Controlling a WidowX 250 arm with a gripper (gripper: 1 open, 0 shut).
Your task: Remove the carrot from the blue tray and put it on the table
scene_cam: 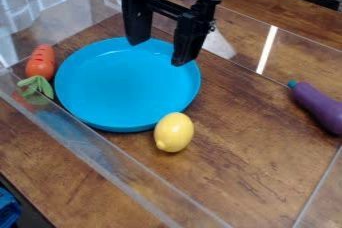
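The carrot (39, 64) is orange-red with a green leafy top and lies on the dark wood table (247, 162) just off the left rim of the blue tray (127, 84). Nothing lies in the round tray. My gripper (164, 38) hangs over the tray's far edge, pointing down. Its two black fingers (135, 24) stand wide apart and hold nothing. The carrot is well to the left of the fingers and apart from them.
A yellow lemon (174, 132) rests on the table just in front of the tray. A purple eggplant (321, 105) lies at the right edge. Clear acrylic panels (80, 137) run along the table's left and front edges.
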